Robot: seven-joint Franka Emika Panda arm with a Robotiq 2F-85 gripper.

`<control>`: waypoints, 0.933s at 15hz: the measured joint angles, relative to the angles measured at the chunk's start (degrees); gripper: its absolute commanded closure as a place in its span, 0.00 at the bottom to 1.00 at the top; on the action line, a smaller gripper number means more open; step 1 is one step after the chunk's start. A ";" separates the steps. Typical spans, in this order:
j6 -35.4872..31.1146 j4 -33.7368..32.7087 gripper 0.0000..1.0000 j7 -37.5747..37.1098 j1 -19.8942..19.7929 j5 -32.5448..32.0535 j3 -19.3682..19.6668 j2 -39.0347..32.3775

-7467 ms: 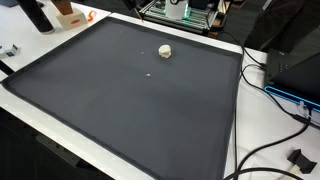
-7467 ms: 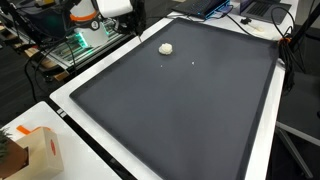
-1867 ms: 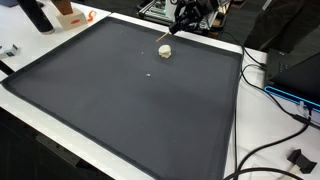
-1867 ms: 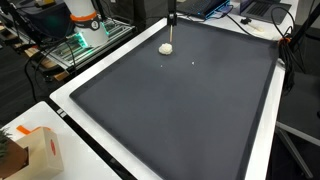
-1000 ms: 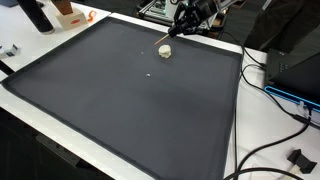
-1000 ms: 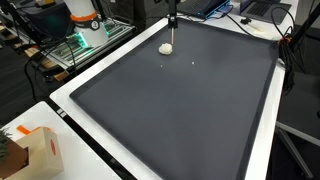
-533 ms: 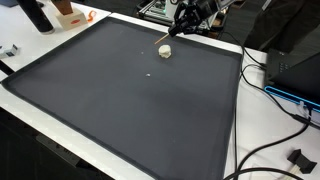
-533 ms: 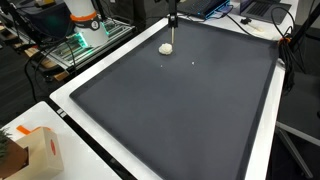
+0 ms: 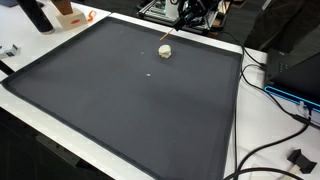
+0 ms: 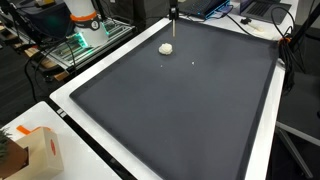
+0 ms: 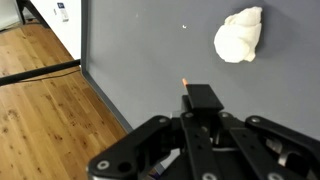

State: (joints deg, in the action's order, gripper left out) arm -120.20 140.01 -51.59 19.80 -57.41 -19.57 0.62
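A white crumpled lump [image 9: 165, 51] lies on the dark mat [image 9: 130, 115] near its far edge, and shows in both exterior views [image 10: 166, 47]. My gripper [image 9: 188, 13] hangs over that edge, just above and beside the lump. It is shut on a thin wood-coloured stick [image 11: 196, 97] with an orange tip [image 11: 185, 80] that points down toward the mat. In the wrist view the lump [image 11: 238, 36] lies ahead and to the right of the tip, apart from it. In an exterior view the stick [image 10: 173, 28] stands upright close to the lump.
A tiny white speck [image 9: 150, 72] lies on the mat near the lump. A black bottle [image 9: 36, 14] and an orange-and-white box [image 9: 68, 14] stand off the mat corner. Cables [image 9: 272, 85] run along the table's side. Wooden floor [image 11: 40, 110] lies past the mat edge.
The gripper was beyond the far edge 7.5 s ago and has come in over the far edge with the stick. In the last second it has moved back a little.
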 measured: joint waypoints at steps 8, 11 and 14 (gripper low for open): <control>-7.39 1.92 0.97 24.99 -1.60 24.13 4.27 14.01; -7.43 2.13 0.97 37.65 -2.55 35.78 7.46 19.35; -6.95 2.29 0.97 48.46 -3.40 44.91 11.29 23.59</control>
State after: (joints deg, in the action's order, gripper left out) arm -127.15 142.30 -3.12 16.40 -12.50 -8.28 24.22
